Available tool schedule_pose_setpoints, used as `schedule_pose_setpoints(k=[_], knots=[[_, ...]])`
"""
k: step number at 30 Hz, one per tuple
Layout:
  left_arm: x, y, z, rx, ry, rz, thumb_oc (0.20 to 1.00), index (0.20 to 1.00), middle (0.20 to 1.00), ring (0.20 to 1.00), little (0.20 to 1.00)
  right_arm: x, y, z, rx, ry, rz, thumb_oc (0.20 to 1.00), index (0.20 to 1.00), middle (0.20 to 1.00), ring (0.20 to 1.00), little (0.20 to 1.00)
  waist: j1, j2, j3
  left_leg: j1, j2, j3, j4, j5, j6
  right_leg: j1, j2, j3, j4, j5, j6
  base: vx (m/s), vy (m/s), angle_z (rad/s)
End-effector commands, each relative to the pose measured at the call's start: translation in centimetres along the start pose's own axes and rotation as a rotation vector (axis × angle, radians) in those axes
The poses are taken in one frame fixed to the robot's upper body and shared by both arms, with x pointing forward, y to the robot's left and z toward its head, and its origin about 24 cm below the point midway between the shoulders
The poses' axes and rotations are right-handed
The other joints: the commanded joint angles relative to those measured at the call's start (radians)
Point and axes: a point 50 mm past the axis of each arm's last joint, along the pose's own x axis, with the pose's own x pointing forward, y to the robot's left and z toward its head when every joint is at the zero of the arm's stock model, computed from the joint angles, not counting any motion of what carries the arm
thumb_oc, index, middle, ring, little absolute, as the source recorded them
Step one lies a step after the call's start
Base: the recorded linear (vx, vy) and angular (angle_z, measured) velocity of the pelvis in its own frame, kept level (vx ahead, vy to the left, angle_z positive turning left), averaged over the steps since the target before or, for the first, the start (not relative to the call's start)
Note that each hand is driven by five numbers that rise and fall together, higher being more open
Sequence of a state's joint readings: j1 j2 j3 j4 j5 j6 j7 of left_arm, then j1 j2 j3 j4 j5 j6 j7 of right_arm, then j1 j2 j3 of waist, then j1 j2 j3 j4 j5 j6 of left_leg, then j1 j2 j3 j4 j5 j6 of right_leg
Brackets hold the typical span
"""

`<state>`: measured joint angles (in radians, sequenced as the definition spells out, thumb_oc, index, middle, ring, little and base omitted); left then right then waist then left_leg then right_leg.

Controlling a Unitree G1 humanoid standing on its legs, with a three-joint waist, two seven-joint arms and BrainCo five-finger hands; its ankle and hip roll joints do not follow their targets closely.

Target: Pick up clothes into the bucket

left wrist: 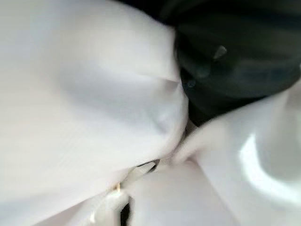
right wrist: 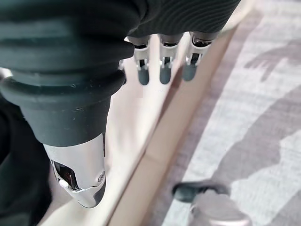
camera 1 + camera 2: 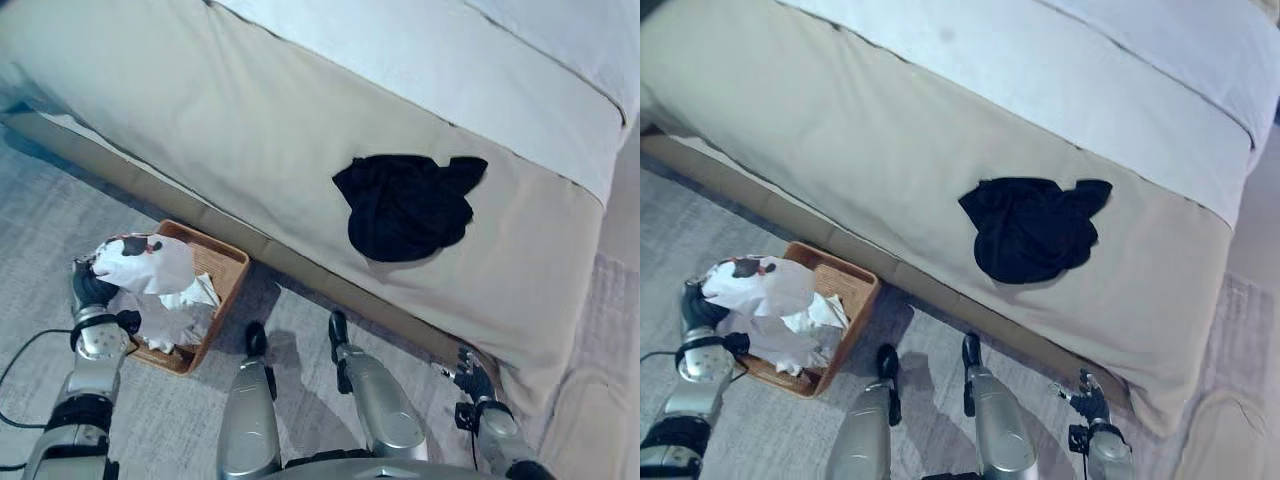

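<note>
Grey carpet under woven basket (image 3: 232, 268), crumpled white cloth (image 3: 150, 265) bunched in left robot hand (image 3: 90, 288)'s curled fingers.

Soft white cloth (image 1: 89, 108) in smooth folds, pressed very close to the lens. A dark, rounded ribbed shape (image 1: 240, 56), probably the left hand's cover, sits against the cloth. A second fold of white cloth crosses in front of it. A small dark gap shows between folds near one edge; fingers cannot be made out.
</note>
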<state>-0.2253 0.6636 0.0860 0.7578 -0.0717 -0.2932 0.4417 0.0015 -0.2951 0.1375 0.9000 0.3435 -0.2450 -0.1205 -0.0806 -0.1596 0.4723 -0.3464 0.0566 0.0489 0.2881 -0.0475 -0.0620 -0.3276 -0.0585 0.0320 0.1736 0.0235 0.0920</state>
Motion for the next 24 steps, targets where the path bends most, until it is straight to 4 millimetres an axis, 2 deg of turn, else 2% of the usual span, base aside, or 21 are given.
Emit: schedule_pose_setpoints(k=[1, 2, 4, 5, 9, 10, 11, 13, 14, 19, 20, 21, 22, 23, 24], knots=[[1.4, 2.6, 1.4, 0.04, -0.081, 0.084, 0.2, 0.2, 0.2, 0.2, 0.2, 0.0, -0.2, 1.7, -0.023, -0.116, 0.0, 1.0, 1.0, 1.0, 1.0, 1.0, -0.006, -0.034, -0.013, -0.065, -0.033, -0.033, 0.142, -0.075, 0.041, -0.02, -0.074, 0.018, -0.015, 0.058, 0.076, -0.08, 0.077, -0.1], [2.5, 2.7, 2.7, 0.052, -0.105, 0.096, 0.2, 0.2, 0.2, 0.2, 0.2, 0.0, -0.4, 2.4, 0.003, -0.149, -0.014, 1.0, 1.0, 1.0, 1.0, 1.0, -0.013, -0.037, 0.026, -0.118, -0.039, -0.049, 0.21, -0.1, 0.049, -0.061, -0.073, 0.014, 0.051, 0.037, 0.072, -0.09, 0.072, -0.04], [3.4, 2.8, 4.1, 0.053, -0.14, 0.109, 0.2, 0.2, 0.2, 0.2, 0.2, 0.0, -0.6, 3.0, 0.03, -0.182, -0.029, 1.0, 1.0, 1.0, 1.0, 1.0, -0.025, -0.036, 0.048, -0.186, -0.05, -0.063, 0.266, -0.119, 0.059, -0.117, -0.077, 0.004, 0.106, 0.019, 0.069, -0.09, 0.073, 0.1], [3.4, 2.8, 4.1, 0.052, -0.14, 0.109, 0.2, 0.2, 0.2, 0.2, 0.2, 0.0, -0.6, 3.0, 0.03, -0.182, -0.029, 1.0, 1.0, 1.0, 1.0, 1.0, -0.026, -0.035, 0.048, -0.188, -0.05, -0.064, 0.268, -0.12, 0.059, -0.119, -0.077, 0.003, 0.108, 0.019, 0.069, -0.05, 0.069, 0.25], [4.9, 3.2, 7.6, 0.034, -0.235, 0.144, 0.2, 0.2, 0.2, 0.2, 0.2, -0.1, -1.9, 3.8, 0.08, -0.228, -0.093, 1.0, 1.0, 1.0, 1.0, 1.0, -0.053, -0.038, 0.048, -0.374, -0.066, -0.088, 0.386, -0.151, 0.071, -0.28, -0.076, -0.004, 0.191, 0.0, 0.066, -0.04, 0.053, 0.21], [4.9, 3.2, 7.6, 0.033, -0.235, 0.145, 0.2, 0.2, 0.2, 0.2, 0.2, -0.1, -1.9, 3.9, 0.08, -0.228, -0.093, 1.0, 1.0, 1.0, 1.0, 1.0, -0.053, -0.037, 0.048, -0.376, -0.066, -0.089, 0.388, -0.152, 0.071, -0.281, -0.076, -0.005, 0.192, 0.0, 0.066, -0.05, 0.015, 0.07], [5.6, 4.1, 8.5, 0.047, -0.252, 0.173, 0.2, 0.2, 0.2, 0.2, 0.2, -0.1, -2.1, 4.4, 0.098, -0.251, -0.106, 1.0, 1.0, 1.0, 1.0, 1.0, -0.063, -0.043, 0.048, -0.441, -0.066, -0.098, 0.422, -0.157, 0.071, -0.34, -0.072, -0.007, 0.214, -0.002, 0.066, -0.04, 0.026, 0.1], [5.9, 4.5, 8.8, 0.055, -0.256, 0.184, 0.2, 0.2, 0.2, 0.2, 0.2, 0.1, -2.1, 4.8, 0.104, -0.264, -0.108, 1.0, 1.0, 1.0, 1.0, 1.0, -0.065, -0.047, 0.048, -0.473, -0.063, -0.1, 0.443, -0.162, 0.073, -0.366, -0.068, -0.007, 0.224, -0.004, 0.065, -0.03, 0.021, 0.1], [6.1, 5.2, 9.6, 0.057, -0.285, 0.205, 0.2, 0.2, 0.2, 0.2, 0.2, 0.0, -2.2, 5.4, 0.122, -0.295, -0.11, 1.0, 1.0, 1.0, 1.0, 1.0, -0.069, -0.055, 0.048, -0.531, -0.059, -0.102, 0.477, -0.17, 0.075, -0.419, -0.062, -0.006, 0.245, -0.006, 0.063, 0.0, 0.0, 0.0], [6.4, 5.6, 9.7, 0.037, -0.262, 0.233, 0.2, 0.2, 0.2, 0.2, 0.2, -0.1, -2.2, 6.1, 0.164, -0.332, -0.118, 1.0, 1.0, 1.0, 1.0, 1.0, -0.076, -0.06, 0.048, -0.631, -0.056, -0.109, 0.527, -0.182, 0.078, -0.508, -0.055, -0.009, 0.28, -0.011, 0.06, 0.01, 0.005, -0.04], [6.3, 5.5, 9.1, 0.05, -0.237, 0.222, 0.2, 0.2, 0.2, 0.2, 0.2, -0.3, -2.2, 5.9, 0.167, -0.33, -0.118, 1.0, 1.0, 1.0, 1.0, 1.0, -0.073, -0.057, 0.048, -0.62, -0.052, -0.117, 0.541, -0.221, 0.076, -0.505, -0.047, -0.01, 0.299, -0.043, 0.064, 0.08, 0.037, 0.01], [6.4, 5.5, 8.0, 0.069, -0.176, 0.201, 0.2, 0.2, 0.2, 0.2, 0.2, -0.2, -2.0, 6.2, 0.171, -0.337, -0.113, 1.0, 1.0, 1.0, 1.0, 1.0, -0.075, -0.055, 0.048, -0.646, -0.049, -0.118, 0.559, -0.225, 0.078, -0.534, -0.041, -0.003, 0.309, -0.042, 0.062, 0.08, 0.037, -0.01], [6.4, 5.5, 8.0, 0.068, -0.176, 0.201, 0.542, 0.542, 0.542, 0.542, 0.542, -0.2, -2.0, 6.2, 0.171, -0.337, -0.113, 1.0, 1.0, 1.0, 1.0, 1.0, -0.075, -0.054, 0.048, -0.647, -0.049, -0.119, 0.56, -0.225, 0.078, -0.535, -0.04, -0.003, 0.309, -0.042, 0.062, 0.0, 0.043, -0.01], [6.4, 5.5, 7.1, 0.092, -0.133, 0.194, 1.0, 1.0, 1.0, 1.0, 1.0, -0.2, -1.9, 6.4, 0.171, -0.344, -0.113, 1.0, 1.0, 1.0, 1.0, 1.0, -0.077, -0.057, 0.048, -0.655, -0.044, -0.112, 0.569, -0.229, 0.079, -0.55, -0.035, 0.001, 0.316, -0.042, 0.061, 0.0, 0.047, -0.07], [6.4, 5.4, 5.9, 0.096, -0.047, 0.188, 1.0, 1.0, 1.0, 1.0, 1.0, 0.0, -1.6, 6.6, 0.169, -0.34, -0.102, 1.0, 1.0, 1.0, 1.0, 1.0, -0.079, -0.062, 0.048, -0.663, -0.037, -0.109, 0.583, -0.235, 0.084, -0.561, -0.025, 0.007, 0.32, -0.04, 0.057, 0.0, 0.046, -0.09]])
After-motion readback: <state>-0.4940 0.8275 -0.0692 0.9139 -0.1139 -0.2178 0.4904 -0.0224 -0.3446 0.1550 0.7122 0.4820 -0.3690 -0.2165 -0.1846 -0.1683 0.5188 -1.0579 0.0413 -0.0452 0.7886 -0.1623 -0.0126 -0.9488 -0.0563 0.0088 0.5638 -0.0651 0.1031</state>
